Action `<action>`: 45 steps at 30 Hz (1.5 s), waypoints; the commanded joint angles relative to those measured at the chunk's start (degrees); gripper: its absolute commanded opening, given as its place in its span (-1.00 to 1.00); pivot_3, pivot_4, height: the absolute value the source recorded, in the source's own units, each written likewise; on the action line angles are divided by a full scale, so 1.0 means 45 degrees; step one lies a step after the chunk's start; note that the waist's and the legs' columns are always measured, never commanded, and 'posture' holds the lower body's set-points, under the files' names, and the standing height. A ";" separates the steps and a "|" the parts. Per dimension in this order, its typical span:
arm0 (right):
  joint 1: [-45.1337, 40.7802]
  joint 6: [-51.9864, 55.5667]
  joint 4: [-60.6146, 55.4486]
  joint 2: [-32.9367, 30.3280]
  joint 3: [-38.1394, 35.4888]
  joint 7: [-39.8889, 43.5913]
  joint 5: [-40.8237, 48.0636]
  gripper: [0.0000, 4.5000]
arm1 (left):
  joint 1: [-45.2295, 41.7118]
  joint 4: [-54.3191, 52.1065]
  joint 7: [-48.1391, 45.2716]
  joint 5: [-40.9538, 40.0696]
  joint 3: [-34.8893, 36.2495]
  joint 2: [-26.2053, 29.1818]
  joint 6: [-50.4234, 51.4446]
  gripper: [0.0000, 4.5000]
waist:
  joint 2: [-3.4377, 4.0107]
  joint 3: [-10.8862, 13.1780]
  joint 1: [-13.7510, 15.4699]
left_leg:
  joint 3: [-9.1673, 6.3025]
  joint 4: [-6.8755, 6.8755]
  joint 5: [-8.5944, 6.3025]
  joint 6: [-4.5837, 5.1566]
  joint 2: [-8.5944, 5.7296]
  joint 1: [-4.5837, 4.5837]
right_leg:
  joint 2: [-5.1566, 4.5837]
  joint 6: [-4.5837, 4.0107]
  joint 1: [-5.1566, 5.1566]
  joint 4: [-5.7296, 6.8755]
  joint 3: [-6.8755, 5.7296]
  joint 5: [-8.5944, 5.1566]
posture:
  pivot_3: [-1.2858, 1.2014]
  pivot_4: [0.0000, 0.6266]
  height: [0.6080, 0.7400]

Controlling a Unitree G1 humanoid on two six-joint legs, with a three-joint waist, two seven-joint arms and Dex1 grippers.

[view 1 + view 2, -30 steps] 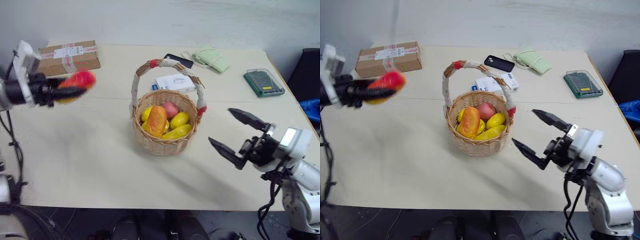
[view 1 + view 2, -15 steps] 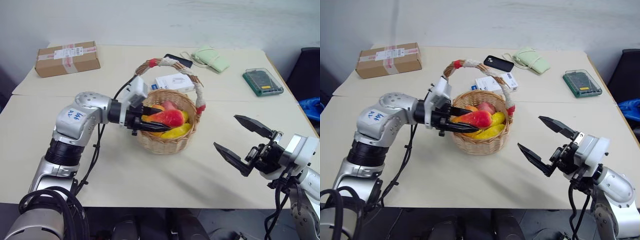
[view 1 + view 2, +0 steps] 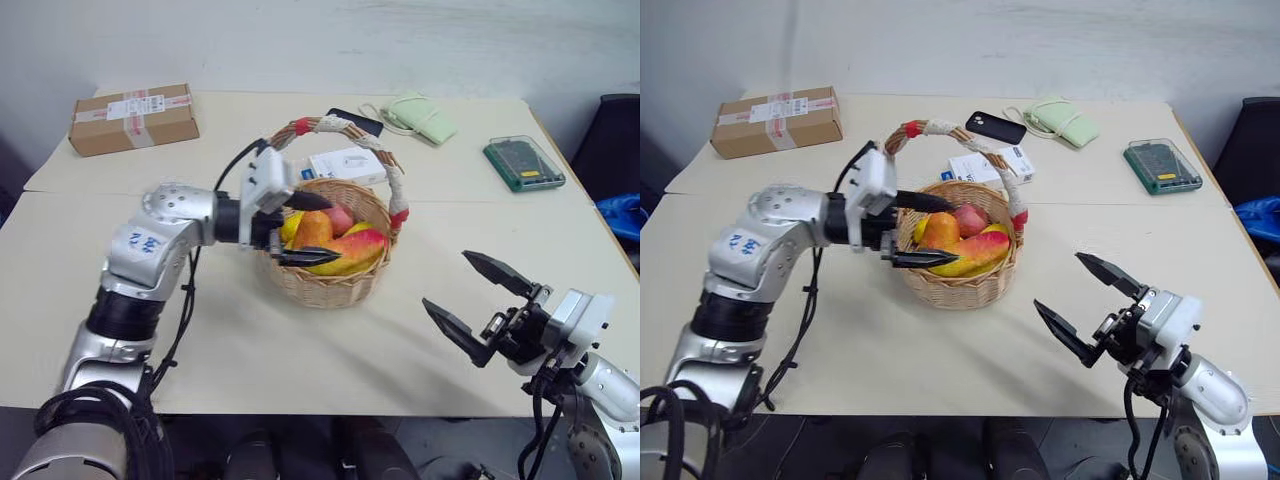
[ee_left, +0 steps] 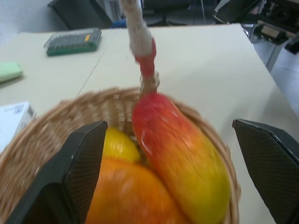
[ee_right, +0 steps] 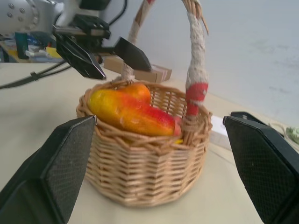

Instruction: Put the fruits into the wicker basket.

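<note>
The wicker basket (image 3: 330,290) stands mid-table with its cloth-wrapped handle (image 3: 340,125) arching over it. Inside lies a red-to-yellow elongated fruit (image 3: 352,250), resting on top against the right rim, beside a plump orange fruit (image 3: 312,228); yellow pieces and a pink one lie under and behind them. My left gripper (image 3: 312,230) reaches over the basket's left rim, open, one finger above and one below, with nothing gripped between them. In the left wrist view the elongated fruit (image 4: 180,158) lies free between the spread fingers (image 4: 79,158). My right gripper (image 3: 447,280) hovers open to the basket's right.
A cardboard box (image 3: 135,117) sits at the back left. Behind the basket are a white box (image 3: 345,165) and a black phone (image 3: 355,120). A pale green cloth (image 3: 422,115) and a green case (image 3: 523,163) lie at the back right. A dark chair (image 3: 615,130) stands past the table's right edge.
My left gripper carried the red-yellow fruit from the far left over the basket, then opened; the fruit now lies inside. My right gripper has sunk slightly, still open.
</note>
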 commanded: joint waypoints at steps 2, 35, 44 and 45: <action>0.0028 -0.0864 0.1351 -0.0323 -0.0717 0.0945 0.0065 1.00 | 0.1095 -0.0950 -0.2336 -0.2620 0.2269 0.1455 0.0575 0.99 | 0.0008 0.0006 -0.0004 | 0.0003 -0.0004 0.0000 0.0000 0.0005 0.0000 | -0.0001 -0.0007 -0.0002 -0.0001 -0.0002 -0.0004 | 0.03 -0.52 1.00; -1.1629 0.1996 0.8888 0.0990 0.3153 0.4418 -0.0561 -0.12 | 0.6851 -0.3264 -0.1015 -0.4837 0.6418 0.1933 -0.0213 1.00 | 0.0077 0.0059 -0.0356 | -0.0014 0.0005 -0.0027 0.0035 0.0004 -0.0060 | -0.0036 -0.0019 -0.0043 -0.0023 -0.0036 -0.0009 | 0.03 -0.52 1.00; -0.9984 0.3694 0.5732 -0.0020 0.1756 0.3195 0.0752 -0.92 | 0.6350 -0.2965 -0.0889 -0.4772 0.5442 0.1725 -0.0264 1.00 | 0.0086 0.0065 -0.0298 | -0.0014 -0.0002 -0.0025 0.0031 0.0004 -0.0061 | -0.0037 -0.0017 -0.0042 -0.0029 -0.0036 -0.0008 | 0.03 -0.52 1.00; -0.9505 0.4077 0.4964 -0.0260 0.1242 0.2717 0.1099 -0.92 | 0.6180 -0.2804 -0.0926 -0.4677 0.5241 0.1633 -0.0363 1.00 | 0.0090 0.0067 -0.0224 | -0.0019 0.0000 -0.0026 0.0032 0.0001 -0.0067 | -0.0040 -0.0017 -0.0043 -0.0031 -0.0039 -0.0008 | 0.03 -0.52 1.00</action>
